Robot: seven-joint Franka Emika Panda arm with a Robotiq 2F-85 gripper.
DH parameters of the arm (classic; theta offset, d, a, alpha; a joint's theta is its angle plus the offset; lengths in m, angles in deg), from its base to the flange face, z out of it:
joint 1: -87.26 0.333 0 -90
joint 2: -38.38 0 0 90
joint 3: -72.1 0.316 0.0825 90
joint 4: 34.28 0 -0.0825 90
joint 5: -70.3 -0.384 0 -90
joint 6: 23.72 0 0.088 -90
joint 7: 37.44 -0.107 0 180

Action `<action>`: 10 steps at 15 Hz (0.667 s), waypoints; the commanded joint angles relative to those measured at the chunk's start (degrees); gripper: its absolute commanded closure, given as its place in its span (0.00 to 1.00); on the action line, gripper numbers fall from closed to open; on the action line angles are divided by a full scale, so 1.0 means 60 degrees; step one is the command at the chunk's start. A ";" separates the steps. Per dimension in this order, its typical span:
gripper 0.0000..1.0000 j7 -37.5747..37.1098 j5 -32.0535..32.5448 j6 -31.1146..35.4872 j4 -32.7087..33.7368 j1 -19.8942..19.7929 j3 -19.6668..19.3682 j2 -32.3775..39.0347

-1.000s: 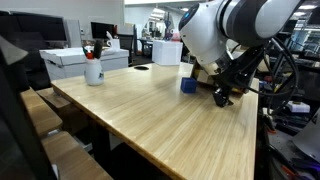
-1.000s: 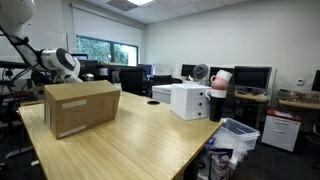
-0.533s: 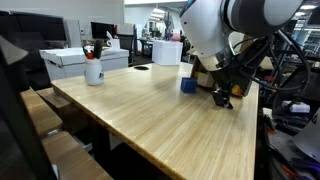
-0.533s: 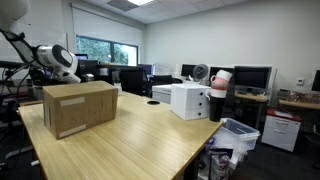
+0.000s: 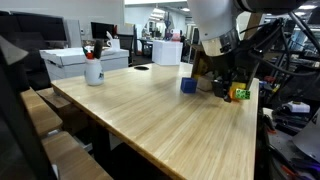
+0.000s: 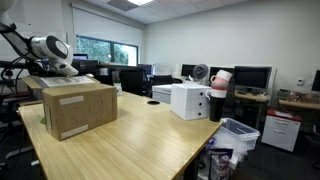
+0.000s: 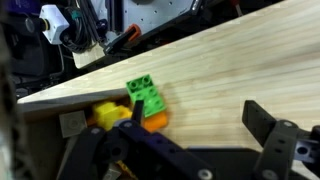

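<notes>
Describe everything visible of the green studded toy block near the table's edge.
The green studded plastic toy block looks glossy, with round studs on top. It lies skewed on the light wooden table, close to its edge. A yellow toy piece and an orange toy piece sit right against it; whether they are joined cannot be told. The open pincer hovers above, apart from it.
</notes>
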 commanded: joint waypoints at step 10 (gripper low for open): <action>0.00 0.0338 0.0034 0.0731 -0.0024 -0.0110 0.0254 -0.1262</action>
